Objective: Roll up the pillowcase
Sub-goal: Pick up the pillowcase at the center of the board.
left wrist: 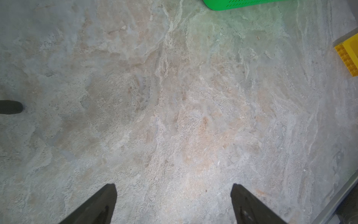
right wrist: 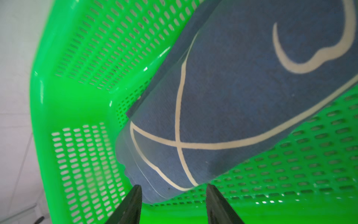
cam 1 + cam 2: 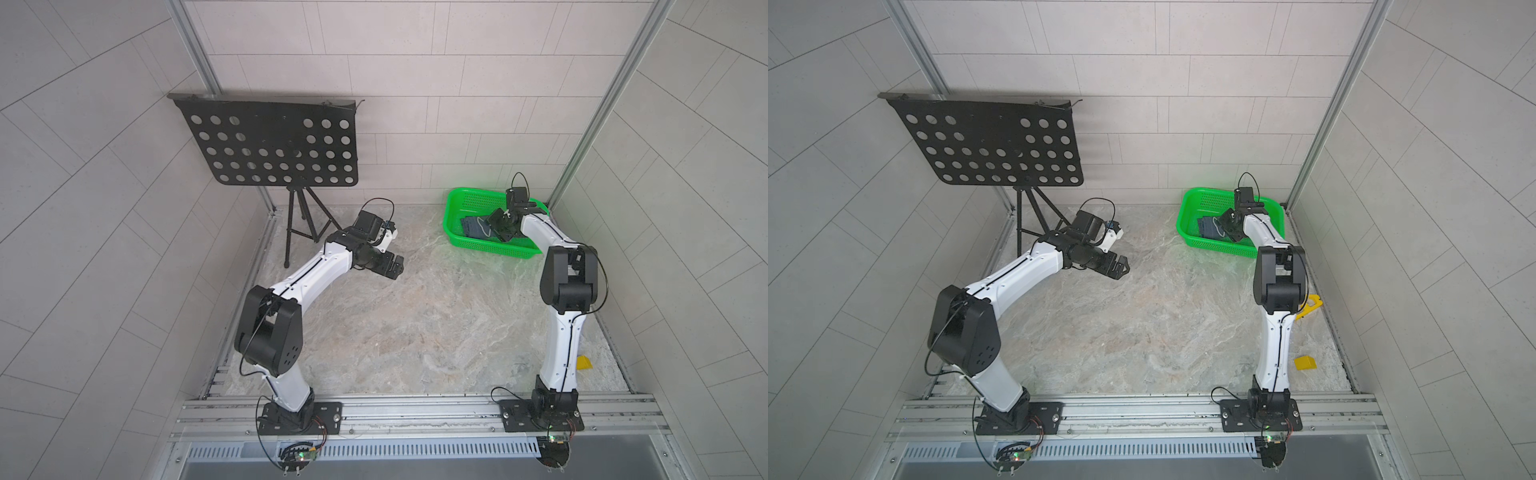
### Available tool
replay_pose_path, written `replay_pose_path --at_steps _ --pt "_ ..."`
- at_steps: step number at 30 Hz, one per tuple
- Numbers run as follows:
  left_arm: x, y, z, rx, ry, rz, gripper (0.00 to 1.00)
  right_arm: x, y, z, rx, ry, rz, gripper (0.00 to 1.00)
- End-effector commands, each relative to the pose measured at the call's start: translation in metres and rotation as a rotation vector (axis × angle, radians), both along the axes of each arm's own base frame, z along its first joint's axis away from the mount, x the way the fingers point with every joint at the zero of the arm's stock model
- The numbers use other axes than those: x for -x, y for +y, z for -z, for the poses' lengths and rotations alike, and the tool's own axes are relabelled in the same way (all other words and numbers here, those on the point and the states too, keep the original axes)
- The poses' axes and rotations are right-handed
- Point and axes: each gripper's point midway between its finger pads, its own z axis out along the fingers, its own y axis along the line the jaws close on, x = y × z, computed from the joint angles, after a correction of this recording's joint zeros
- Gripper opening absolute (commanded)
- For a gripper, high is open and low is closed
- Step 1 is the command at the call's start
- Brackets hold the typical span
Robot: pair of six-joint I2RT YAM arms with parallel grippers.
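The pillowcase (image 2: 232, 97) is a dark blue roll with pale line drawings, lying inside the green basket (image 2: 58, 77). In both top views it shows as a small dark bundle (image 3: 473, 227) (image 3: 1209, 228) in the basket (image 3: 457, 195) (image 3: 1192, 199) at the back right. My right gripper (image 2: 173, 187) hangs over the basket (image 3: 496, 228) (image 3: 1229, 228), open, its tips just short of the roll's near end and apart from it. My left gripper (image 1: 173, 186) is wide open above bare table (image 3: 395, 268) (image 3: 1121, 266), holding nothing.
A black perforated music stand (image 3: 270, 141) on a tripod stands at the back left, one foot (image 1: 10, 106) showing in the left wrist view. Yellow blocks (image 3: 1305, 362) (image 3: 1308, 305) (image 1: 348, 58) lie near the right arm. Walls close in the stone-patterned table (image 3: 415, 324).
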Motion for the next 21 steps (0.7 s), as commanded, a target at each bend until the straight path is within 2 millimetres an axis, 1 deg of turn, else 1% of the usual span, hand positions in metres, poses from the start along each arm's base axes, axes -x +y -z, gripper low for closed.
replay_pose_path --at_steps 1,4,8,16,21 --pt "-0.003 0.0 -0.002 -0.006 0.007 0.014 1.0 0.021 0.0 0.013 0.065 0.106 -0.112 0.58" --pt "-0.003 0.0 0.001 -0.009 0.011 0.015 1.0 0.02 -0.001 0.012 0.096 0.103 -0.121 0.59" --pt "-0.004 0.0 0.004 -0.009 0.021 0.013 1.0 0.012 0.003 0.025 0.074 0.131 -0.134 0.58" --pt "-0.004 0.002 0.009 -0.026 0.03 0.016 1.0 -0.011 0.017 0.037 0.051 0.119 -0.141 0.58" --pt "-0.004 0.003 0.01 -0.032 0.033 0.013 1.0 -0.037 0.019 0.023 0.036 0.013 -0.09 0.58"
